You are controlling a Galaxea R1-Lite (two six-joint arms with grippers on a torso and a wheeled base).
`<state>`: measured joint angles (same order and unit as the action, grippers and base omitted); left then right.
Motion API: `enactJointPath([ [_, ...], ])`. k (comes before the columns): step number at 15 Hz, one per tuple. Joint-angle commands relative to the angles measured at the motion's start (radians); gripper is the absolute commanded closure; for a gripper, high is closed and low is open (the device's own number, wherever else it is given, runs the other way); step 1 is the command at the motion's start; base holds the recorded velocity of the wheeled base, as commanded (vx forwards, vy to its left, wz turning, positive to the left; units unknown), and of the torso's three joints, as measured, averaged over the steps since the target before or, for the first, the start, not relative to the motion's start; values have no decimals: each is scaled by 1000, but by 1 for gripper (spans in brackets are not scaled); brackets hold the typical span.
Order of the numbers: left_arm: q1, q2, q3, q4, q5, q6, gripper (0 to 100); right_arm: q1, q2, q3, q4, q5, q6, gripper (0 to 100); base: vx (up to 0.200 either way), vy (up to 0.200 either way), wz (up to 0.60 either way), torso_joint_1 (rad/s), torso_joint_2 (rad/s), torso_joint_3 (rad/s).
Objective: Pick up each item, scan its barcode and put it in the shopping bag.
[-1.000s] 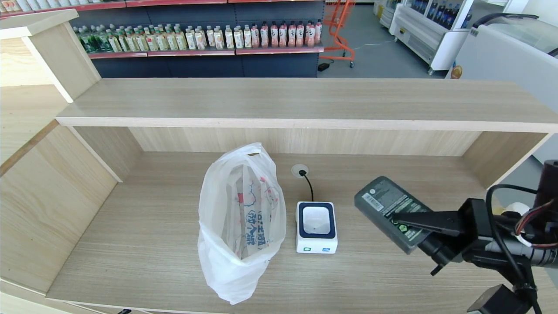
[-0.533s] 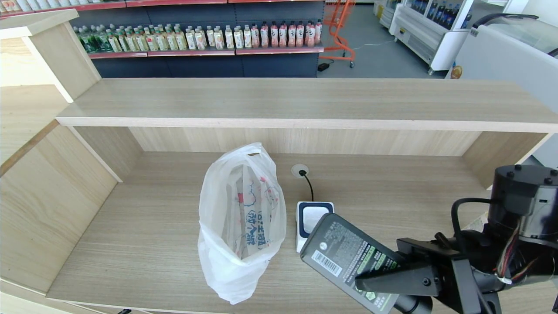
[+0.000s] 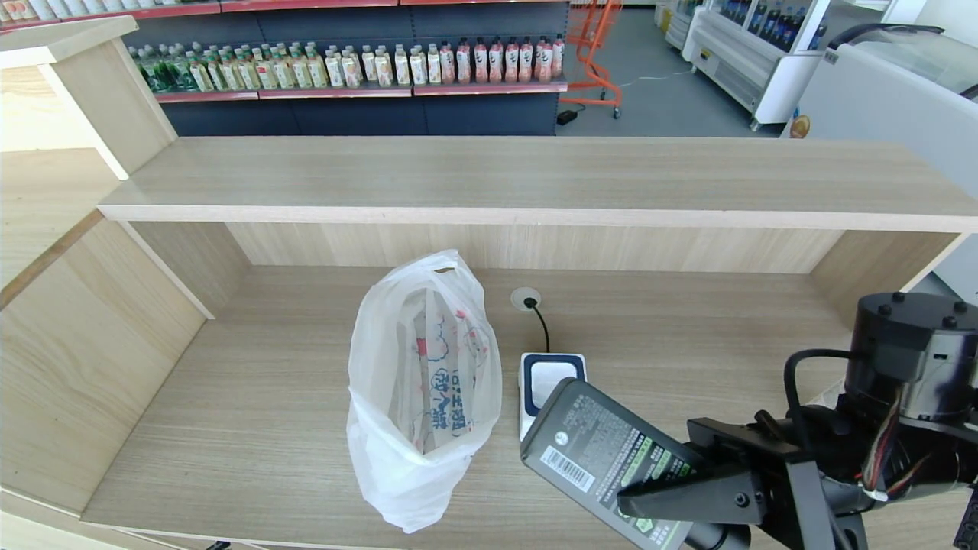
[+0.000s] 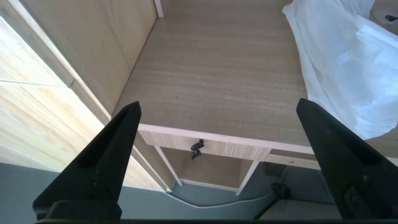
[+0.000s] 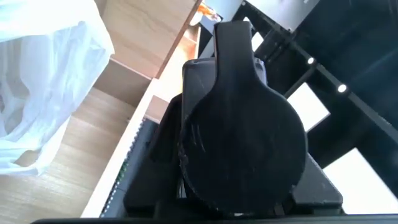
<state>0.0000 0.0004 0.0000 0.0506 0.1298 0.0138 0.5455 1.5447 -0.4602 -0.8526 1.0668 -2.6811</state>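
My right gripper (image 3: 634, 504) is clamped on one end of a flat dark grey pack with a printed label (image 3: 588, 435), holding it tilted over the near edge of the white scanner box with a blue-framed window (image 3: 552, 376). The barcode faces up, away from that window, so I judge the scan could fail. Just beside sits the translucent white plastic shopping bag (image 3: 424, 382), whose limp mouth could snag a corner. My left gripper (image 4: 217, 106) is spread wide and empty.

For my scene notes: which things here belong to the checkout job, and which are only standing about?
Job: dark grey flat packet with barcode label, gripped by right end effector; white-and-blue square scanner; translucent white plastic shopping bag.
Standing about: shelved drink bottles; orange metal trolley.
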Motion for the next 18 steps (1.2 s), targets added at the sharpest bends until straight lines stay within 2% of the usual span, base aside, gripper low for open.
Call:
enactJointPath([
  [1,0,0,0,0,1,0,0,-1,11,-3,-2,-1,0,100,0,0,0,0,0,0],
  [16,0,0,0,0,1,0,0,1,-28,28,-2,-4,0,100,0,0,0,0,0,0],
  [18,0,1,0,0,1,0,0,1,-38,9,0,-7,58,100,0,0,0,0,0,0],
])
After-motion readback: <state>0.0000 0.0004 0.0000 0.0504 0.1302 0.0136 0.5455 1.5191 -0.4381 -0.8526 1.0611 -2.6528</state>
